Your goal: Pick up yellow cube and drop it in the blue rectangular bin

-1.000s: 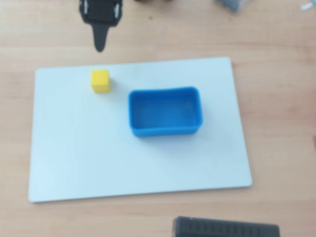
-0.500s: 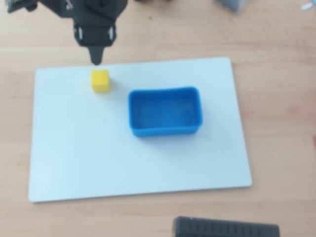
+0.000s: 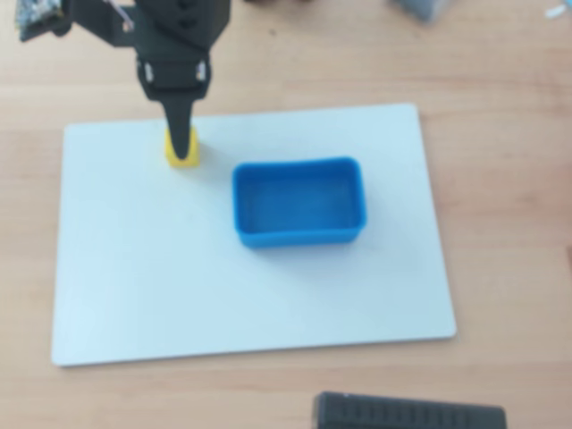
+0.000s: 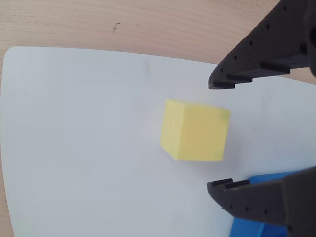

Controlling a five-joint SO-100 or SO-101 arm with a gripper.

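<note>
From my station, the overhead view showed the black arm (image 3: pixel 147 31) entering from the upper left of the frame, with the gripper (image 3: pixel 181 143) pointing down over the yellow cube (image 3: pixel 183 159). The cube sat on the white board (image 3: pixel 179 286), near its upper left corner, and part of the cube's top was covered by the dark finger above it. The blue rectangular bin (image 3: pixel 299 234) lay near the middle of the board, to the right of the cube and a little lower in the frame, apart from it, with nothing that I could see inside. The board rested on a wooden table (image 3: pixel 509 179), and a dark ribbed object (image 3: pixel 409 413) poked in at the bottom edge, right of centre.

In the wrist view I could read the gripper (image 4: pixel 219 134) better. Its two black fingers (image 4: pixel 256 54) came in from the right side, one in the upper right and one in the lower right, and stood wide apart with nothing held between them. The cube (image 4: pixel 195 131) lay on the white board (image 4: pixel 74 148) in the centre of the frame, just left of the fingertips and level with the gap between them. I could see that neither tip touched it. A corner of the bin (image 4: pixel 252 228) showed at the bottom right, behind the lower finger.
</note>
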